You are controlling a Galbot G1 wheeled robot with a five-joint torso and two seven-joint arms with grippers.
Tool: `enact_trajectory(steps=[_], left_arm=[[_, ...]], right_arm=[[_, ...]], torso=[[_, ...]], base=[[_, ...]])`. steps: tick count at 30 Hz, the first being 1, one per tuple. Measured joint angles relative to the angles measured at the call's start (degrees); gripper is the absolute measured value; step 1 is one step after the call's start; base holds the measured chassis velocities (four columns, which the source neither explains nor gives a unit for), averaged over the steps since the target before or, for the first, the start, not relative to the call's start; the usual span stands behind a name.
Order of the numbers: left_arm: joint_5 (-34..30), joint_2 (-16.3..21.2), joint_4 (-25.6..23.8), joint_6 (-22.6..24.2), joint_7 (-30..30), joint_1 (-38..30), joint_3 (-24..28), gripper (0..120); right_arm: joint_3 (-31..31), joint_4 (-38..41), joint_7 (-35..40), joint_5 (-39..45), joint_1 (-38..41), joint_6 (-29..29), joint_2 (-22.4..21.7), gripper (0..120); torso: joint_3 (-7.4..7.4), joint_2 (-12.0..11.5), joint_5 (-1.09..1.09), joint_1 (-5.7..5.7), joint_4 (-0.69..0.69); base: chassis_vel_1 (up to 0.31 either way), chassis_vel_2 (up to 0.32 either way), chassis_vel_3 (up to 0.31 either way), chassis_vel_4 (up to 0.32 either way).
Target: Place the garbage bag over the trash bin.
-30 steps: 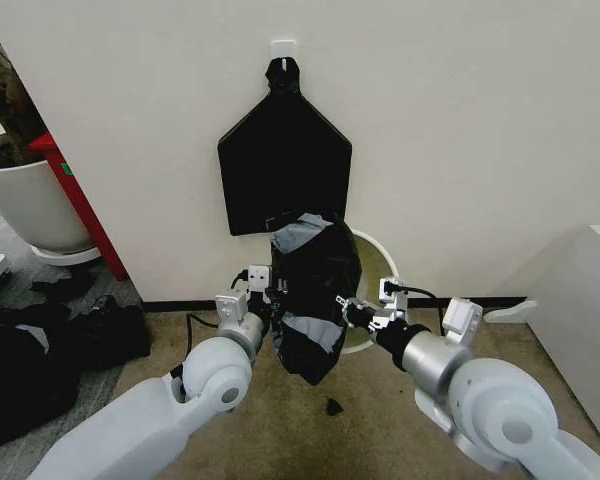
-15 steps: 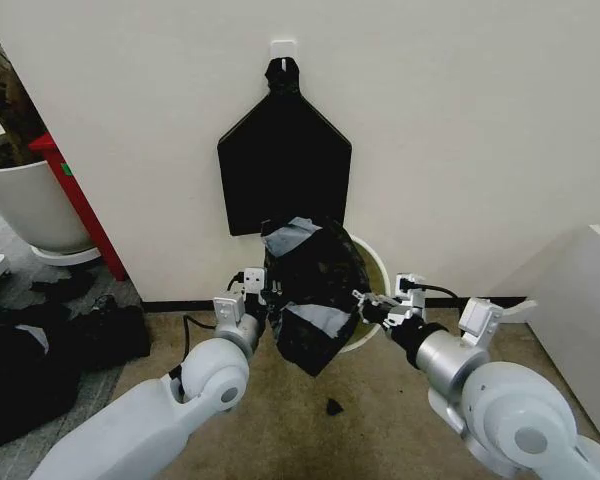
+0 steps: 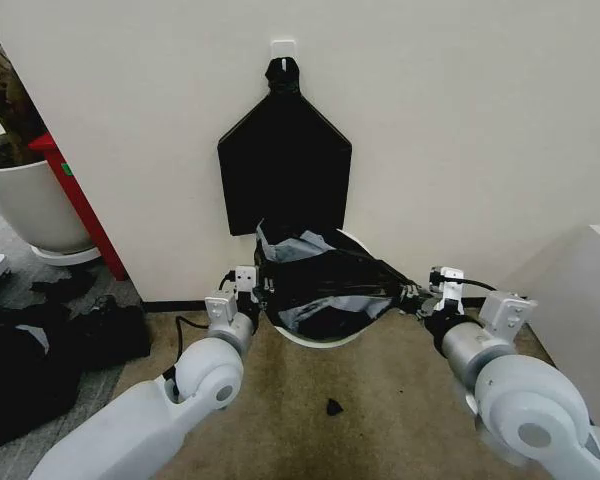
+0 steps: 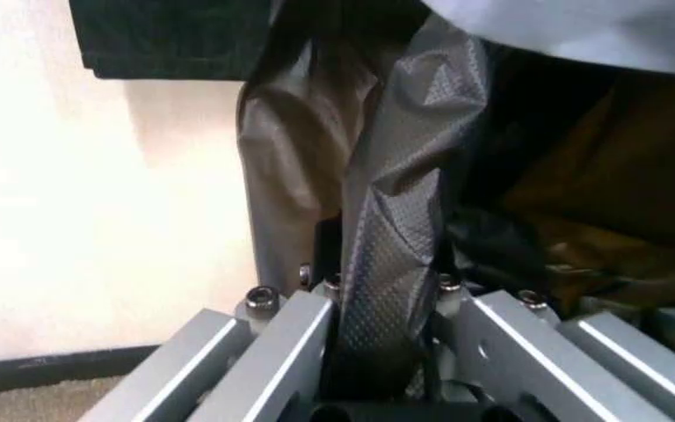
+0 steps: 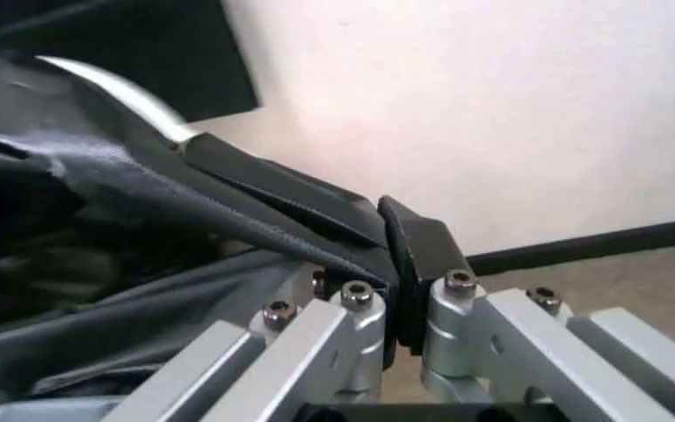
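Two grey robot arms reach forward over a brown carpet. The left hand (image 3: 254, 296) is clamped on one edge of the garbage bag (image 3: 325, 283), the plastic pinched between its fingers (image 4: 302, 334). The right hand (image 3: 412, 296) is clamped on the opposite edge, pulled out to the right. Between them the crinkled black bag is stretched wide and open, hanging over the trash bin (image 3: 310, 338), whose pale rim peeks out beneath it. Behind, against the cream wall, a flat black bag bundle (image 3: 284, 165) hangs from a hook.
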Motion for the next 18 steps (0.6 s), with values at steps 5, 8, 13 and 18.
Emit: enact_trajectory(steps=[5, 8, 13, 18], left_arm=[[0.0, 0.3, -0.8, -0.1, 0.7, 0.9, -0.5, 1], [0.0, 0.4, -1.2, -0.4, 1.4, 1.2, -0.9, 1], [-0.2, 0.5, -1.4, -1.3, 2.9, 1.2, -1.7, 1], [-0.6, 0.5, -1.6, -2.8, 5.7, 1.8, -2.6, 1]], right_arm=[[0.7, -3.2, -1.4, -0.1, 0.9, -0.9, -0.1, 0], [0.6, -5.7, -4.2, 0.6, 1.6, -1.9, -0.2, 0], [0.5, -9.3, -9.3, 1.4, 1.7, -4.0, -1.0, 0], [2.9, -14.2, -19.1, 1.6, 0.9, -7.3, -3.1, 0]], torso=[[0.00, 0.0, 0.00, 0.00, 0.00], [0.00, 0.0, 0.00, 0.00, 0.00], [0.00, 0.0, 0.00, 0.00, 0.00], [0.00, 0.0, 0.00, 0.00, 0.00]], base=[[0.000, 0.000, 0.000, 0.000], [0.000, 0.000, 0.000, 0.000], [0.000, 0.000, 0.000, 0.000], [0.000, 0.000, 0.000, 0.000]])
